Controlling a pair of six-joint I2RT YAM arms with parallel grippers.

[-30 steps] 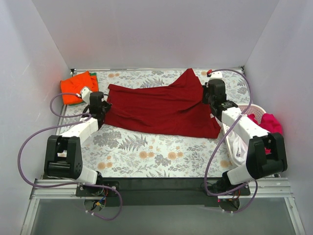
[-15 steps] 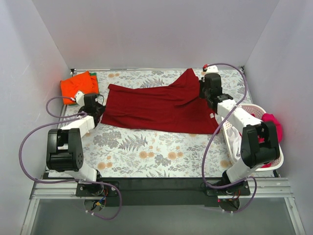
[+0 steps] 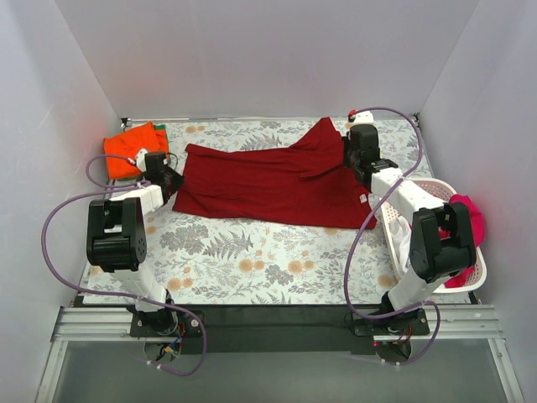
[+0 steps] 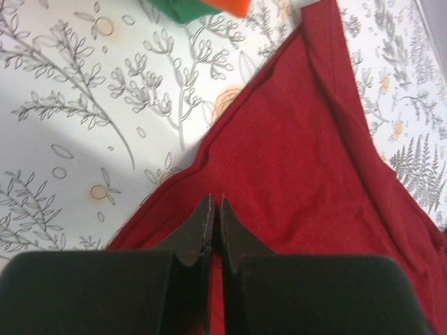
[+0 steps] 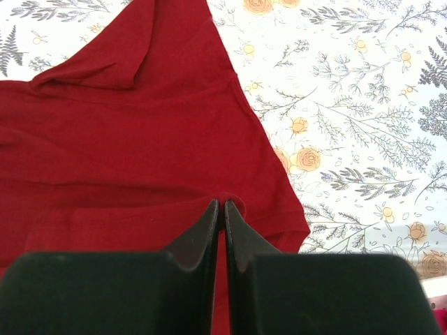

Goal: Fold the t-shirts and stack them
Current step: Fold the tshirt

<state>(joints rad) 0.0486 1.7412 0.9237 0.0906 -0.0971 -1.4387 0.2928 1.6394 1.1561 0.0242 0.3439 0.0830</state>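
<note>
The large dark crimson t-shirt (image 3: 268, 180) lies spread across the back half of the floral table. My left gripper (image 3: 170, 182) is shut at its left edge; in the left wrist view the jaws (image 4: 216, 201) are closed over the crimson cloth (image 4: 314, 174). My right gripper (image 3: 351, 163) is shut at its right side; in the right wrist view the tips (image 5: 221, 204) pinch a small raised fold of the crimson shirt (image 5: 126, 139). The orange t-shirt (image 3: 130, 144) lies folded at the back left on a green one (image 3: 159, 128).
A white basket (image 3: 474, 277) at the right edge holds a magenta-pink shirt (image 3: 466, 210) and a white one (image 3: 401, 239). White walls close in the table on three sides. The orange (image 4: 234, 7) and green (image 4: 185, 8) cloth shows just beyond the left gripper.
The left gripper has moved lower, the right one back. The crimson shirt is pulled flatter between them.
</note>
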